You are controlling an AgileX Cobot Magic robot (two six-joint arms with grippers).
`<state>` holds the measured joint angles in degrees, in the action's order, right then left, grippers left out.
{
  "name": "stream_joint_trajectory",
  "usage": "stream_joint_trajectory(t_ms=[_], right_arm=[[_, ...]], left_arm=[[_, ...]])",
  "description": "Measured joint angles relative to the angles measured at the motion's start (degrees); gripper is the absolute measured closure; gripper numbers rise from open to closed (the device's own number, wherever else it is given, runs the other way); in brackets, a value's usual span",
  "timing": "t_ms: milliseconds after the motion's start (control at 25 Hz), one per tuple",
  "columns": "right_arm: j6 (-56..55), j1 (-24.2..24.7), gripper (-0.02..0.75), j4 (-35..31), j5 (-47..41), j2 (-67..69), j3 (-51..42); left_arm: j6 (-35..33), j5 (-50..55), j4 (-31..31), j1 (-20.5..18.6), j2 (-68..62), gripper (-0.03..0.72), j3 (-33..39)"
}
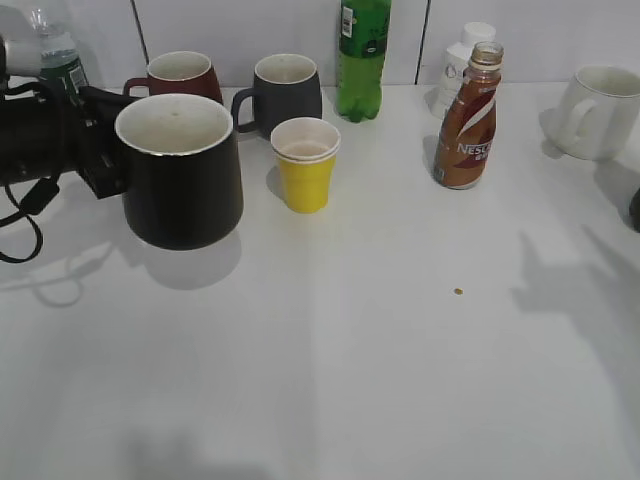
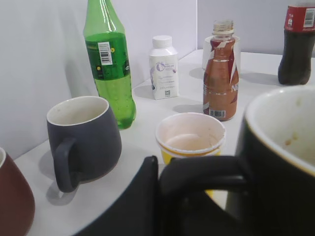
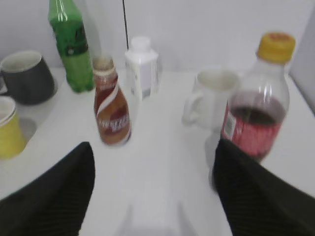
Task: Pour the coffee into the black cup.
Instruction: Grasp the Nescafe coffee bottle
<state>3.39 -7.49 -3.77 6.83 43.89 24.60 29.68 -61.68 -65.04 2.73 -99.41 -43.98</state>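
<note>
The black cup [image 1: 180, 170] is upright at the left, white inside and empty. My left gripper [image 1: 100, 160] is shut on its handle [image 2: 202, 177] and seems to hold it well above the table. The brown coffee bottle [image 1: 467, 120], with its cap off, stands at the back right. It also shows in the left wrist view [image 2: 221, 73] and the right wrist view [image 3: 111, 105]. My right gripper [image 3: 155, 196] is open and empty, above the table and short of the coffee bottle. It does not show in the exterior view.
A yellow paper cup [image 1: 305, 165] stands just right of the black cup. Behind are a dark red mug [image 1: 180, 75], a grey mug [image 1: 285, 95], a green bottle [image 1: 362, 55] and a white bottle [image 1: 462, 55]. A white mug [image 1: 600, 110] and a cola bottle [image 3: 256, 108] stand far right.
</note>
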Motion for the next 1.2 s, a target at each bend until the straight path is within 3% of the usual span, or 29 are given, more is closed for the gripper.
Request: stream_joint_trajectory(t_ms=[120, 400, 600, 920, 1200], right_arm=[[0.1, 0.0, 0.148, 3.8, 11.9, 6.5, -4.0], [-7.7, 0.0, 0.148, 21.0, 30.4, 20.8, -5.8], [-19.8, 0.0, 0.148, 23.5, 42.0, 30.2, -5.8], [-20.9, 0.0, 0.142, 26.7, 44.2, 41.4, -1.3], [-21.1, 0.0, 0.062, 31.9, 42.7, 51.5, 6.0]], left_arm=[[0.0, 0.0, 0.0, 0.0, 0.0, 0.654, 0.0], [0.0, 0.0, 0.0, 0.0, 0.0, 0.654, 0.0], [0.0, 0.0, 0.0, 0.0, 0.0, 0.655, 0.0], [0.0, 0.0, 0.0, 0.0, 0.0, 0.655, 0.0], [0.0, 0.0, 0.0, 0.0, 0.0, 0.655, 0.0]])
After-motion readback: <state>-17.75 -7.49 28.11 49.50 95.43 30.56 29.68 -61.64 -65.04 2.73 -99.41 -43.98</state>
